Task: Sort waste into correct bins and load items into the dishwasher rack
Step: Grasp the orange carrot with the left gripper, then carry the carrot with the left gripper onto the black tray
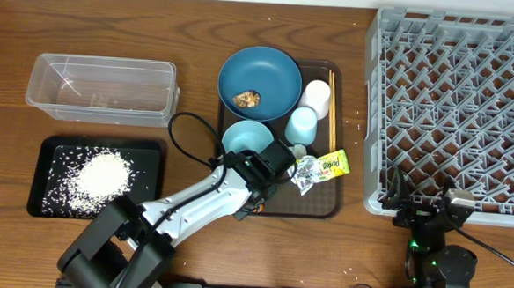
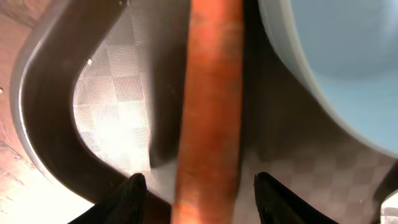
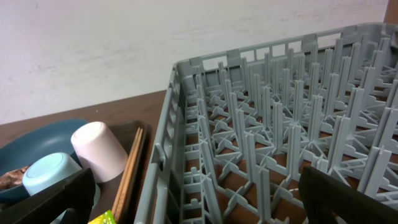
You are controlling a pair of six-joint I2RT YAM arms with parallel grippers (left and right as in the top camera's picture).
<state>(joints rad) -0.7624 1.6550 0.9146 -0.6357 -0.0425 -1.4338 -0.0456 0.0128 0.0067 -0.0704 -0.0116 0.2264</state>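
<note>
Brown wooden table [image 1: 202, 18] against a pale wall [image 3: 124, 43].

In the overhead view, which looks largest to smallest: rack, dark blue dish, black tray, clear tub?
1. Grey plastic lattice rack.
2. Clear rectangular plastic tub and shallow black rectangular tray, about alike.
3. Round dark blue dish.

Tub [image 1: 101, 87] behind tray [image 1: 39, 185], rack [image 1: 457, 102] far right

White left arm [image 1: 192, 198], black claw [image 2: 200, 196], looping black cable [image 1: 171, 131].
</note>
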